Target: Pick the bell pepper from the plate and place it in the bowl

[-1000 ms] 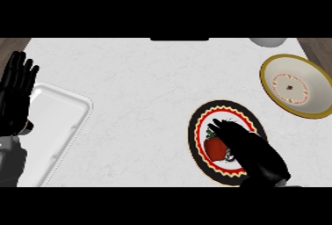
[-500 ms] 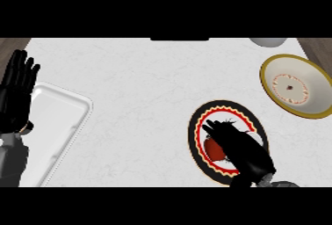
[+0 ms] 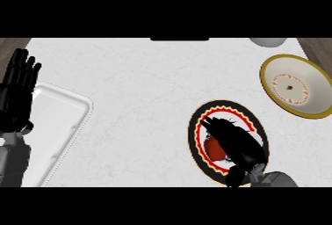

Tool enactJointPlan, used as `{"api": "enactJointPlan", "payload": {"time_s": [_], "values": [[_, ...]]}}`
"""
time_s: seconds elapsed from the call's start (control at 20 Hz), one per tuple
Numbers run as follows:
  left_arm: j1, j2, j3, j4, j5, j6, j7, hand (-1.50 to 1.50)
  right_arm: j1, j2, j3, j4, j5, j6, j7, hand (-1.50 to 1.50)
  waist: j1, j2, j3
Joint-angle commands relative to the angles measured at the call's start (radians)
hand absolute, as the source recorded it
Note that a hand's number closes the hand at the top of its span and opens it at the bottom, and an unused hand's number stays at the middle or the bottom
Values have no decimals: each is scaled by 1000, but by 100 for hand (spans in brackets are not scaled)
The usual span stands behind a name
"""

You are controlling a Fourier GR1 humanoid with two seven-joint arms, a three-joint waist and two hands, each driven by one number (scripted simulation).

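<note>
Grasp step in hand, by my reading; right hand (image 3: 235,139) lies over the plate (image 3: 196,132), fingers pointing up and left, bent down over the bell pepper (image 3: 213,148); pepper shows as a red patch at the hand's left edge, resting on the plate's lower half; fingers look partly curled round it, though most of the contact is hidden under the hand, so whether the grip is complete I cannot tell; pepper not visibly lifted off the plate. Bowl (image 3: 297,86) sits up and to the right of the plate, well apart, nothing in it but its centre mark. Left hand (image 3: 18,88) rests open at the view's left edge, fingers up, beside a white tray (image 3: 62,110). Next move, as I judge: close fully on the pepper, raise it off the plate, carry it up-right until above the bowl's middle, then release.
</note>
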Motion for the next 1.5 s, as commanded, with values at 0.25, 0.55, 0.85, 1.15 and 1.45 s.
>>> {"api": "enactJointPlan", "payload": {"time_s": [0.25, 0.55, 0.85, 1.15, 1.45], "values": [[51, -33, 1, -97, -17, 9, 44, 0, -28, 60, -56, 118, 53, -19, 20, -150, 3, 0, 0], [37, -15, 37, -23, -5, -33, -8, 0, -21, 23, -50, 223, 101, -187, -169, 150, 2, 0, 0], [41, -4, 50, -39, -1, -54, 18, 0, -19, 52, -53, 165, 135, -191, -166, 150, 0, -1, 0], [-8, -12, 46, 8, -12, -31, 20, 0, 46, -122, -227, 142, 67, -235, -272, 150, -12, -1, 0], [49, -20, 80, -4, -11, -4, -4, 0, 134, -417, -618, 358, -38, -255, -296, 150, -94, 9, 9]]}}
